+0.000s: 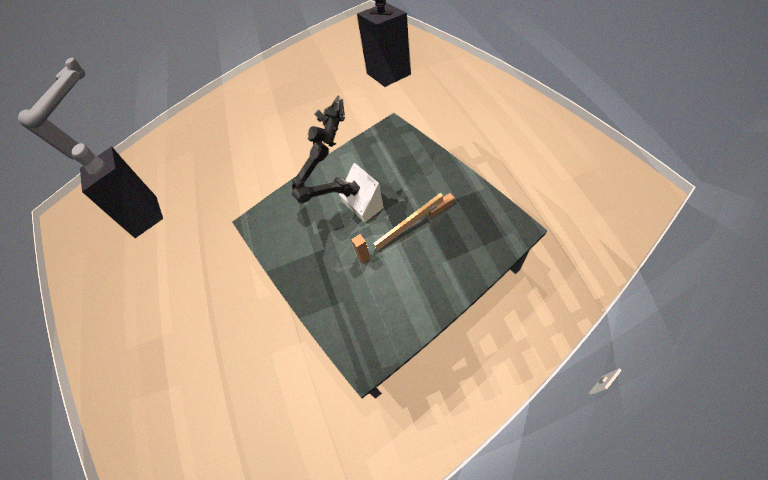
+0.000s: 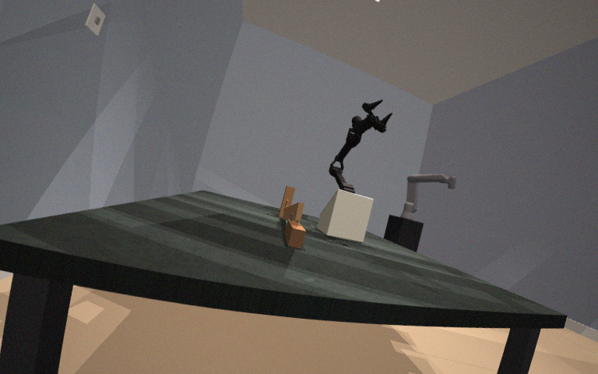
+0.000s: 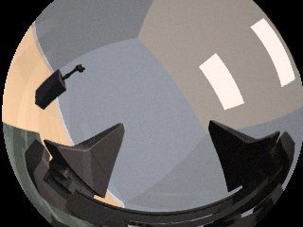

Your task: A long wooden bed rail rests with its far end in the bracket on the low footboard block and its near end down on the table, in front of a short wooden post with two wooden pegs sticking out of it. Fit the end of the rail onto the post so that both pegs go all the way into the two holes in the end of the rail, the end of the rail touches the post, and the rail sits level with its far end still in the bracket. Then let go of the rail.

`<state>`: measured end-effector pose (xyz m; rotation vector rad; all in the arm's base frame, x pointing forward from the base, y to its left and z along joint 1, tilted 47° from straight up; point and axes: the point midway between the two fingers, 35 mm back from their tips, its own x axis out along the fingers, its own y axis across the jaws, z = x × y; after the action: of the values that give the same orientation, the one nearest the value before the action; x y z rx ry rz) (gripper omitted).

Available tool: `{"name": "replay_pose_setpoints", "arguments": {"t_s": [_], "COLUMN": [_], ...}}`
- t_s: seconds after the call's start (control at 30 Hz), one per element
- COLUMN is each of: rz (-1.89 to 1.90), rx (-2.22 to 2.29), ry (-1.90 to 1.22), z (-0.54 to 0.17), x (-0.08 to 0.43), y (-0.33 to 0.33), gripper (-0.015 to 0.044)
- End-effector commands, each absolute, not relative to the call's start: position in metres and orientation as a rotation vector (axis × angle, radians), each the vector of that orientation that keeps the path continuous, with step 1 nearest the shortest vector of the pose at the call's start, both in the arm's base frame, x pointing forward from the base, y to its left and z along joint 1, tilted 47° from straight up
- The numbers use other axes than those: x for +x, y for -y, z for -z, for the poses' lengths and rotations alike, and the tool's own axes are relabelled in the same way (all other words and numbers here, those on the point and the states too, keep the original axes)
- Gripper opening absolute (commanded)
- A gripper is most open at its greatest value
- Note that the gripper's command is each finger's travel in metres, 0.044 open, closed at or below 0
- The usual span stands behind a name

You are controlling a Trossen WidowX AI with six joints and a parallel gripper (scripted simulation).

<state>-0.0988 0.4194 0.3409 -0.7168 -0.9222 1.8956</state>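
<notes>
The long wooden rail (image 1: 403,224) (image 2: 297,212) slopes down from the footboard block (image 1: 449,201) (image 2: 297,238), where its far end rests at the bracket, to the table. Its near end lies low, a short gap in front of the upright wooden post (image 1: 360,249) (image 2: 287,194). The pegs are too small to make out clearly, and the holes in the rail's end cannot be seen. My gripper (image 1: 330,105) (image 2: 386,107) (image 3: 167,127) is open and empty. It is raised high, behind the white base block and beyond the table's edge, far from the rail, pointing away from it.
My arm stands on a white slanted block (image 1: 370,202) (image 2: 348,218) beside the rail, on the dark green table (image 1: 390,333) (image 2: 176,264). Two black pedestals (image 1: 121,195) (image 1: 385,48) with other arms stand on the floor beyond the table.
</notes>
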Motion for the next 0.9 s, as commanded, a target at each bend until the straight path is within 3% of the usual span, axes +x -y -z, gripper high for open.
{"name": "replay_pose_setpoints", "arguments": {"t_s": [0.0, 0.43, 0.87], "rz": [-1.788, -1.435, -1.072], "rx": [-0.901, -1.312, -1.562], "ry": [0.710, 0.086, -0.564], "z": [-0.296, -0.177, -0.077], "x": [-0.038, 0.134, 0.268], "y": [-0.440, -0.418, -0.297], "gripper": [0.0440, 0.0440, 0.0440]}}
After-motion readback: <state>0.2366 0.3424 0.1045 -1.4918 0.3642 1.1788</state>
